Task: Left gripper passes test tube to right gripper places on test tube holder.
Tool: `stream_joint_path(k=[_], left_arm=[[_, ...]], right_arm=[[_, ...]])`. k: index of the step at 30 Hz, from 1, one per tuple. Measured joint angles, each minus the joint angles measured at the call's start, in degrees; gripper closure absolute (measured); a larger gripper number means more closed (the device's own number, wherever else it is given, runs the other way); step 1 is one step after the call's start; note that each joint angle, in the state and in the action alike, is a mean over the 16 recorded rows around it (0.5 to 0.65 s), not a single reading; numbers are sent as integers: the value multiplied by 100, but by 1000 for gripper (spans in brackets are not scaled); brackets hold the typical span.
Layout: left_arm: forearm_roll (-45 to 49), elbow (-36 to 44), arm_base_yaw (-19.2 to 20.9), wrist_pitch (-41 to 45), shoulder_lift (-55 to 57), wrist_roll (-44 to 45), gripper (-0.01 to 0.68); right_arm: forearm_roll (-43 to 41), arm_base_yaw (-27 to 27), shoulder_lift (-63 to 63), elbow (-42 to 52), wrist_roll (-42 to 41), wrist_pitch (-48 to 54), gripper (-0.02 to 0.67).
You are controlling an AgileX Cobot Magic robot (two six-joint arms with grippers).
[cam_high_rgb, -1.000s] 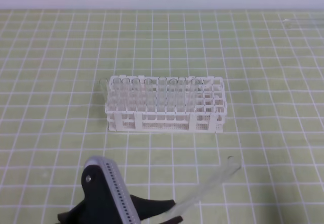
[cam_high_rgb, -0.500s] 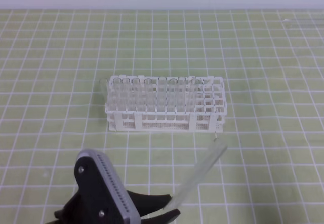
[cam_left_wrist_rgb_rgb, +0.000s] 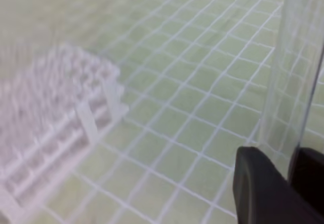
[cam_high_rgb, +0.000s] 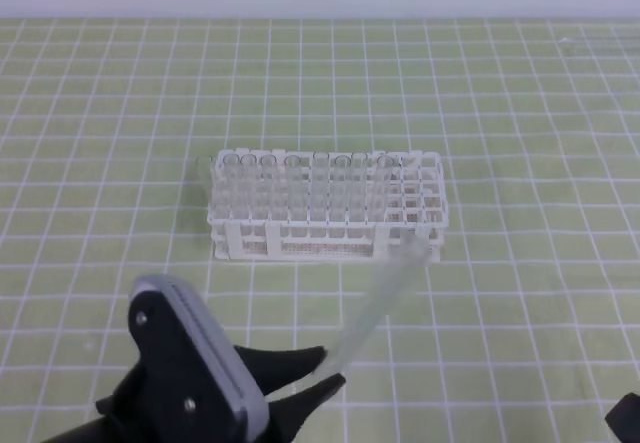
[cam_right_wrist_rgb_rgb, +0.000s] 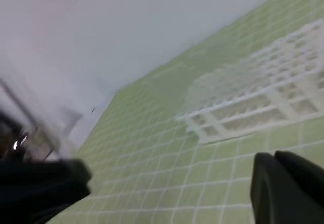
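Note:
My left gripper (cam_high_rgb: pixel 331 368) rises from the bottom left of the exterior high view, shut on the lower end of the test tube (cam_high_rgb: pixel 378 298). The clear tube slants up and to the right, and its far end lies just in front of the right part of the test tube holder (cam_high_rgb: pixel 325 225), a white rack with several tubes standing in its back rows. In the left wrist view the test tube (cam_left_wrist_rgb_rgb: pixel 293 67) stands between the black fingers (cam_left_wrist_rgb_rgb: pixel 260 188), with the rack (cam_left_wrist_rgb_rgb: pixel 55 113) blurred at left. The right gripper (cam_right_wrist_rgb_rgb: pixel 276 161) is shut and empty; only its edge (cam_high_rgb: pixel 630 418) shows at the bottom right corner.
A green mat with a white grid (cam_high_rgb: pixel 520 113) covers the table, ending at a pale wall behind. In the right wrist view the rack (cam_right_wrist_rgb_rgb: pixel 263 100) lies ahead and the blurred left gripper (cam_right_wrist_rgb_rgb: pixel 40 183) is at the lower left.
The left gripper has shifted left and turned, swinging the tube's free end up and left toward the rack's front right. A dark edge of the right gripper has appeared at the bottom right corner.

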Motion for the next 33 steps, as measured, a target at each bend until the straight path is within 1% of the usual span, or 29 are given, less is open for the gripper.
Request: stream_joint_path(k=[6,11,16,20,27,30,33], left_arm=[[582,0,1,-23,28,-204,638],[711,1,0,-70,159,-450,634],[770,0,1,-138,405,-693,634],[856,-26,1,-180,615,-888,634],[1076,-197,1,-184,866,-1151,638],[1158,-293,0,-162,922,-1245,638],[1240,-386,-2,-134,971,-1324,638]], right_arm=[[225,0,1,-409,-748,450,667],[344,0,112,-811,-1261,662,664],[707,0,415,-1077,-1987,774,631],[1086,0,783,-1158,-2681,866,564],[1772,0,1539,-1172,-3875,1072,402],[1929,0,1831,-1193,-4277,1181,341],[2017,1,2101,-1237,-4614,1299,299]])
